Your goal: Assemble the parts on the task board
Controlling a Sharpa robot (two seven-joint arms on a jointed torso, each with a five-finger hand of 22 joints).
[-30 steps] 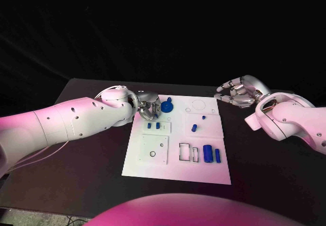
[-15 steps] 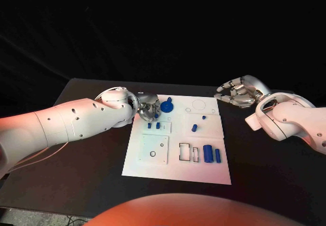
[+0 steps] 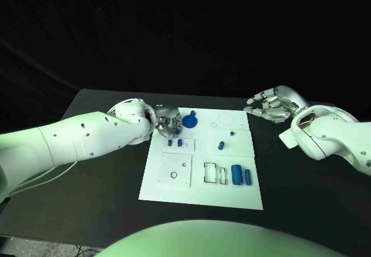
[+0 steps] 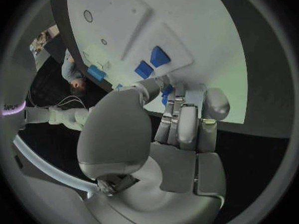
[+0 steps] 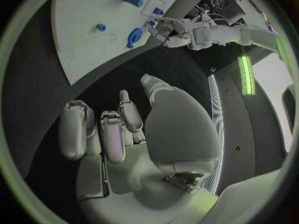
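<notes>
While several blue parts (image 3: pixel 236 174) lie loose on the task board (image 3: pixel 202 195), the left hand (image 3: pixel 169 122) pinches one; right hand (image 3: pixel 268 107) curled, empty.

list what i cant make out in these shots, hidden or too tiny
- Whether the left hand holds a part: in the head view its fingers cover the spot; in the left wrist view its own fingers hide their tips.
- Outlines on the board: too small to read in the head view.
- The right hand: its palm side faces away in the head view.
</notes>
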